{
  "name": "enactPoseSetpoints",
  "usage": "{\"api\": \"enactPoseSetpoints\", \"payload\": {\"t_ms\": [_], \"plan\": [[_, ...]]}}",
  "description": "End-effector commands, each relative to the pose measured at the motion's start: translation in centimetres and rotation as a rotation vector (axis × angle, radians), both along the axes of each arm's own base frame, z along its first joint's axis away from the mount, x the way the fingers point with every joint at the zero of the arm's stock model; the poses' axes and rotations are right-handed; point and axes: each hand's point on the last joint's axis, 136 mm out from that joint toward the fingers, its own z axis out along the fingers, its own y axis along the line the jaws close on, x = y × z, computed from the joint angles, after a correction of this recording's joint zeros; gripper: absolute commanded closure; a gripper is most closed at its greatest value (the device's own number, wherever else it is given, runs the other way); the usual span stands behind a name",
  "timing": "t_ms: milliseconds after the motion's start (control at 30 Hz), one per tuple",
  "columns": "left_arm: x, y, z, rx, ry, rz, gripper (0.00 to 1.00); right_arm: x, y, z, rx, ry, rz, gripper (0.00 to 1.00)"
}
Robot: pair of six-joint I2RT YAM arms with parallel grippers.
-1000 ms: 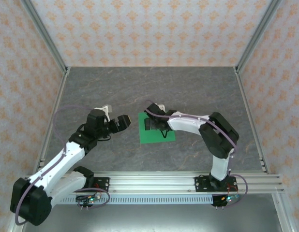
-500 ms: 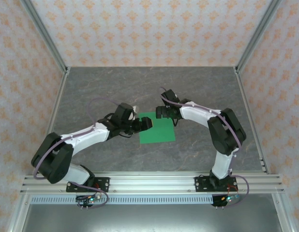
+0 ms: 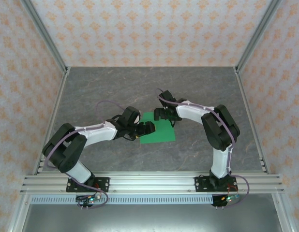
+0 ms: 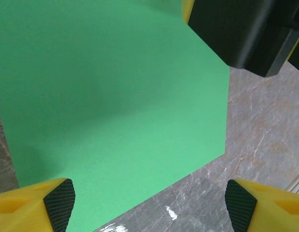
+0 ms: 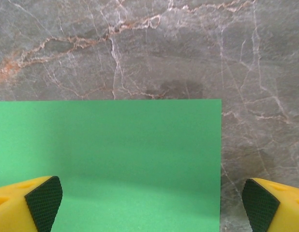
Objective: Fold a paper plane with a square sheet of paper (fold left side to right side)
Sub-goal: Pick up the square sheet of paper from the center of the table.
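The square sheet of paper [image 3: 159, 133] is bright green and lies flat on the grey marble table, with no crease showing. My left gripper [image 3: 145, 128] hovers at the sheet's left edge, open. In the left wrist view the sheet [image 4: 106, 96] spreads ahead of the left gripper [image 4: 149, 205], and one fingertip [image 4: 60, 198] is over the paper while the other [image 4: 241, 208] is over bare table. My right gripper [image 3: 161, 114] is at the sheet's far edge, open. In the right wrist view the sheet [image 5: 111, 159] lies below the wide-apart jaws of the right gripper [image 5: 152, 205], with nothing held.
The marble tabletop [image 3: 101, 87] stretches around the sheet, bounded by patterned walls and a metal frame [image 3: 149, 182] at the near edge. The right gripper's black body [image 4: 241, 29] is close in front of the left wrist camera.
My left arm has swung right until its gripper reached the sheet's left edge, its jaws narrowing slightly. The right gripper has drawn back from over the sheet to its far edge.
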Motion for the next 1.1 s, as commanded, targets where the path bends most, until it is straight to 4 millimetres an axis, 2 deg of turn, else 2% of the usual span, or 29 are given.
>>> {"api": "enactPoseSetpoints", "payload": {"t_ms": [0, 233, 467, 667, 833, 1067], "plan": [[0.5, -0.2, -0.4, 0.005, -0.012, 0.02, 0.16, -1.8, 0.0, -1.0, -0.014, 0.049, 0.001, 0.02], [0.2, 0.1, -1.9, 0.035, 0.012, 0.028, 0.16, -3.8, 1.3, -1.6, 0.007, 0.08, 0.029, 0.03], [0.2, 0.2, -2.5, 0.053, 0.018, 0.032, 0.21, -6.1, 3.5, -0.6, 0.076, 0.105, 0.067, 0.08], [0.3, 0.3, -2.2, 0.052, 0.006, 0.039, 0.22, -6.5, 3.1, 0.2, 0.081, 0.089, 0.062, 0.13], [0.5, 0.3, -0.6, 0.032, -0.035, 0.04, 0.22, -6.9, 2.9, 0.0, 0.07, 0.104, 0.078, 0.25], [0.8, 0.7, 2.7, 0.007, -0.101, 0.032, 0.18, -7.1, 3.1, 0.1, 0.08, 0.108, 0.093, 0.54]]}}
